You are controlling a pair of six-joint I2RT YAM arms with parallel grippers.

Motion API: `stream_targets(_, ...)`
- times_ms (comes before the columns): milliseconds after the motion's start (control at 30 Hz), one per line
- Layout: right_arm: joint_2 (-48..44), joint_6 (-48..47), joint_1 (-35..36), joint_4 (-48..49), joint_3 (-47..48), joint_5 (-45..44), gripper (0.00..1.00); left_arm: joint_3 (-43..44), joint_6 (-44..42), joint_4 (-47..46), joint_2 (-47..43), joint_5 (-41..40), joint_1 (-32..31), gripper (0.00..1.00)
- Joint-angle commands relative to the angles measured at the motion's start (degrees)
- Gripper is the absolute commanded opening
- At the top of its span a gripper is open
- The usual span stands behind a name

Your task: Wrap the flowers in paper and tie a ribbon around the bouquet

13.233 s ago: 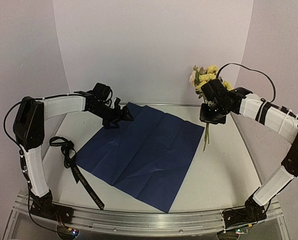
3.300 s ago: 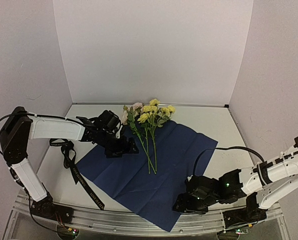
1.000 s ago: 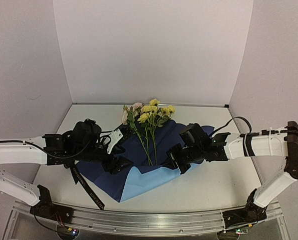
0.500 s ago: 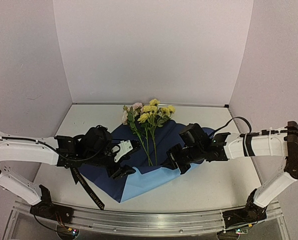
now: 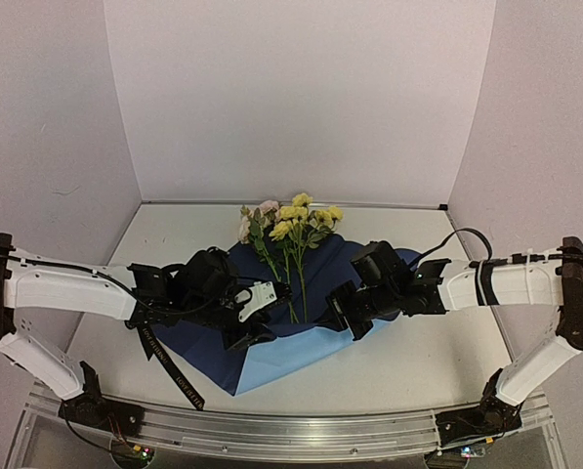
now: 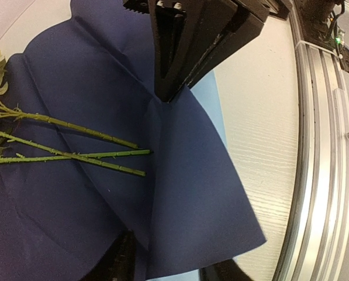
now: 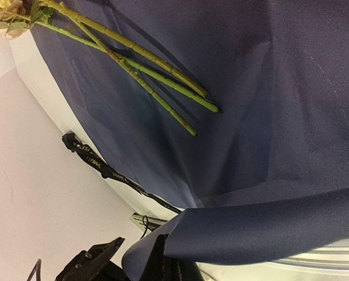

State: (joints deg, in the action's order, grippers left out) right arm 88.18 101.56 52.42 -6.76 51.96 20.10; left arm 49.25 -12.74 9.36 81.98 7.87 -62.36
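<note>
Wrapping: your right fingers (image 6: 165, 64) pinch the paper (image 6: 186, 193), folded up beside the flowers (image 5: 291, 220); left fingers (image 6: 118, 263), half open, straddle its edge. Next, close and fold.

1. The thin paper sheet (image 5: 320, 269) lies navy face up, its near part folded over showing light blue, pinched by my right gripper (image 5: 340, 320).
2. Yellow and pale pink flowers (image 5: 293, 227) lie on it, stems toward me.
3. The narrow black lettered ribbon (image 5: 164, 357) lies beside its left edge.

Bright, even light; soft shadows; wide-angle warp in wrist views.
</note>
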Motion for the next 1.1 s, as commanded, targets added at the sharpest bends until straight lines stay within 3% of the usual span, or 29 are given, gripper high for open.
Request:
stream_targets(0, -1.4, 0.2, -0.2, 0.0, 0.6, -0.7, 0.0, 3.0, -0.8, -3.0, 1.0, 1.7, -0.3, 0.29)
stream_targets(167, -2.2, -0.1, -0.1, -0.4, 0.4, -1.4, 0.03, 4.3, -0.5, -2.5, 2.8, 2.7, -0.3, 0.02)
stream_targets(233, -2.5, -0.5, -0.1, -0.8, 0.5, -1.8, 0.11, 4.3, -0.4, -2.9, 3.2, 2.5, -0.3, 0.0)
stream_targets(467, -6.5, -5.1, 0.7, -6.3, 2.1, -6.9, 0.77, 5.3, -0.7, -3.3, 3.9, 1.7, -0.3, 0.0)
stream_targets(567, -8.3, -8.4, 0.9, -9.8, 4.0, -10.1, 0.97, 5.9, -1.3, -4.0, 5.0, 0.7, -0.2, 0.0)
stream_targets(833, -13.4, -20.3, 0.9, -19.9, 9.4, -23.8, 0.98, 13.3, -2.6, -1.1, 11.1, 4.9, 4.8, 0.0)
stream_targets(1067, -13.6, -33.1, 0.9, -24.1, 13.2, -35.0, 0.98, 24.0, -5.7, 2.1, 21.8, 10.9, 10.5, 0.0)
